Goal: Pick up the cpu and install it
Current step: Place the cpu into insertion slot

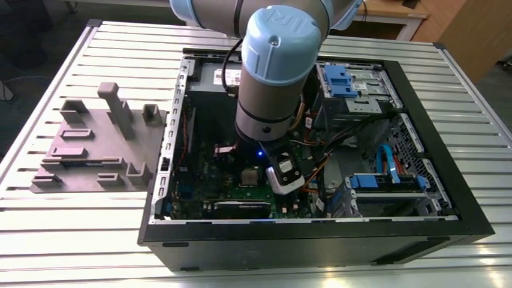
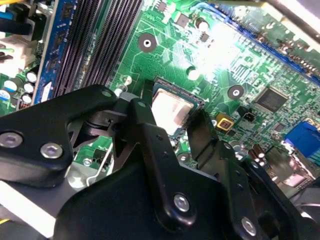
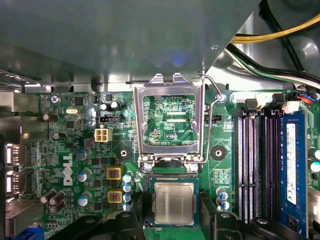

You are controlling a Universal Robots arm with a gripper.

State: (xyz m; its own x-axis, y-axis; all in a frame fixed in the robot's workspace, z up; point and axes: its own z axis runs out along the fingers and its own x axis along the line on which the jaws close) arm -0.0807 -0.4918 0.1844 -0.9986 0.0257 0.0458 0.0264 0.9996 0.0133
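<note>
The cpu (image 3: 174,202), a small square chip with a shiny silver top, lies flat in the socket on the green motherboard (image 3: 70,165) in both wrist views. The socket's metal frame (image 3: 170,120) stands flipped open beside it. My gripper (image 2: 172,112) hangs low over the socket, and its black fingers (image 2: 145,125) straddle the cpu (image 2: 172,107), one on each side, spread about as wide as the socket. It looks open, with the chip resting in the socket. In the exterior view the arm reaches down into the computer case (image 1: 448,198), the gripper (image 1: 282,175) just above the board.
Black memory slots (image 3: 255,160) and a blue memory stick (image 3: 292,165) run beside the socket. Yellow and black cables (image 3: 280,35) hang near the case wall. Drive bays (image 1: 348,81) with blue parts sit at the case's right end in the exterior view. A grey fixture plate (image 1: 96,144) lies on the slatted table at the exterior view's left.
</note>
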